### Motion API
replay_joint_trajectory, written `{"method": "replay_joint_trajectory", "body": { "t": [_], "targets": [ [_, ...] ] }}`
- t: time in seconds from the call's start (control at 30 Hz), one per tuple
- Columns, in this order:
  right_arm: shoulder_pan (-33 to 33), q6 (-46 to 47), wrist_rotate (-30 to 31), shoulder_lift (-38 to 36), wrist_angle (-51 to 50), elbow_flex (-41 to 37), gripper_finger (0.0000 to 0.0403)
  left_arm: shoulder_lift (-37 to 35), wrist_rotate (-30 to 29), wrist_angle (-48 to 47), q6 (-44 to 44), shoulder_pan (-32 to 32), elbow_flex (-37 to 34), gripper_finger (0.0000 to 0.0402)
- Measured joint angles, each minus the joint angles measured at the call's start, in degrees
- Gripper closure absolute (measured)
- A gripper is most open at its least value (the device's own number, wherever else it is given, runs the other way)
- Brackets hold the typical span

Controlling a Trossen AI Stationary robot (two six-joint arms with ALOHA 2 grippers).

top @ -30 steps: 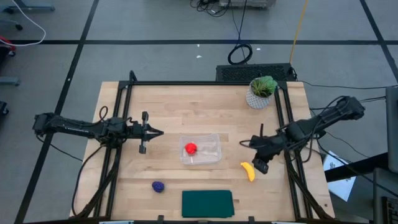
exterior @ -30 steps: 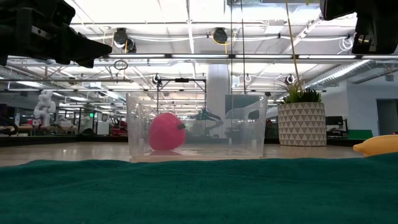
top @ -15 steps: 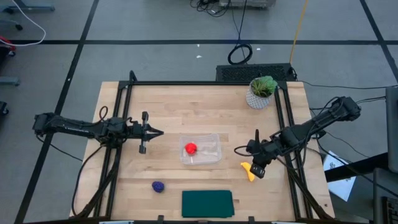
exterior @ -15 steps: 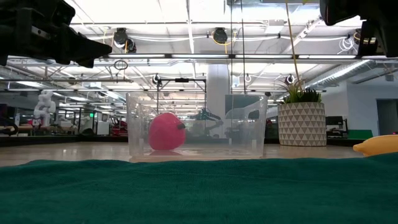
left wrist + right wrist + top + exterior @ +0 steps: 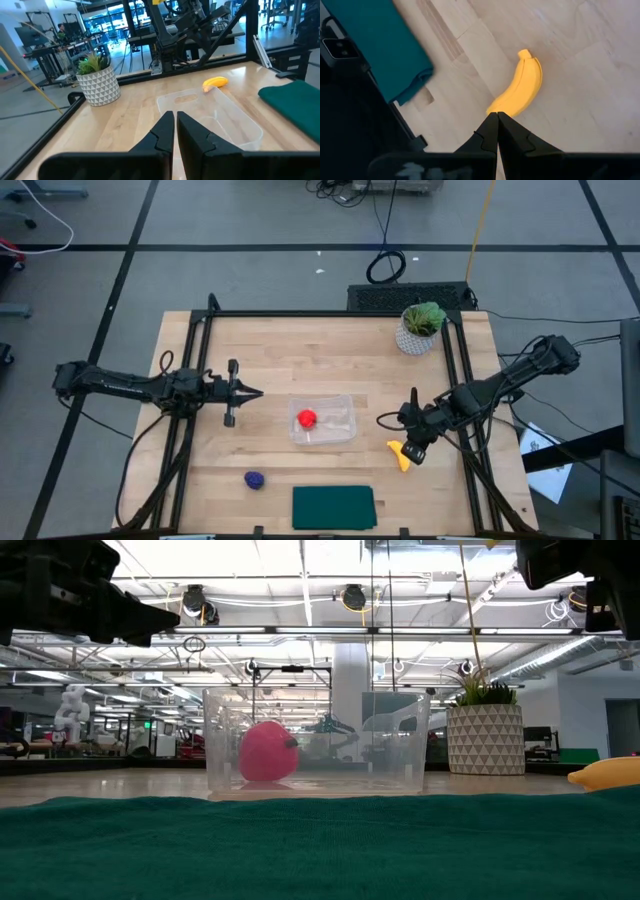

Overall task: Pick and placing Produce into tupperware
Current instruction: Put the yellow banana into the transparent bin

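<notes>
My right gripper hovers closed over the banana; I should open wide, then descend centred.

Grey floor — black tape lines; bright ceiling lights.

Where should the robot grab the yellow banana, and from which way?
Probably around its thick middle, coming straight down from above. The banana lies flat on the bare wood, apart from the green mat, so both curved sides are free. The right pincer, now shut just above one end, would open and set its fingers across the narrow width.
</notes>
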Motion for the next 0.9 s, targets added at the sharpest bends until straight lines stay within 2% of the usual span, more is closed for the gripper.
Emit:
{"method": "replay_joint_trajectory", "body": {
  "t": [0.3,0.5,0.9],
  "targets": [
    [0.0,-0.4,-1.6,0.0,7.5,0.0,0.0403,0.0,0.0,-0.1,1.6,0.0,0.0,0.0376],
    [-0.1,6.9,-1.1,0.0,7.0,-0.6,0.0403,0.0,0.0,-0.4,3.8,0.0,0.0,0.0376],
    [0.3,9.7,-0.3,0.0,15.4,-1.3,0.0403,0.0,0.0,-0.4,5.5,0.0,0.0,0.0376]
  ]
}}
